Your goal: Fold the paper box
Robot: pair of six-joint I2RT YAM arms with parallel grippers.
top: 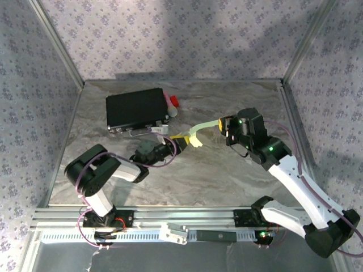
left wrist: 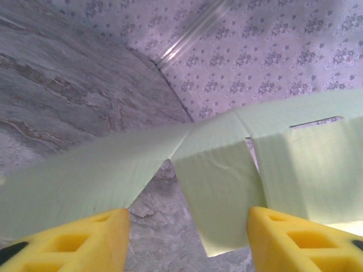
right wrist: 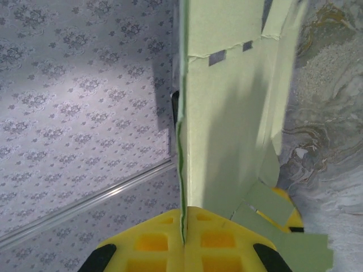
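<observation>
Well, your right pincer (right wrist: 184,221) is clamped on the right end of the paper box (top: 199,131), holding the pale green sheet up off the counter (top: 227,170). Your left pincer (left wrist: 187,226) stands open at the sheet's left end, a flap between its fingers.

From above its near edge we overlook the grey marbled tabletop (top: 215,170), both wrist views hugging the pale green card sheet (top: 197,135) (left wrist: 215,187) (right wrist: 227,113) all three share.

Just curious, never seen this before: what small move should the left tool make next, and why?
Probably ease forward and close on the hanging middle flap: the left tool is open with nothing gripped, while the right tool pinches the paper box sheet.
</observation>
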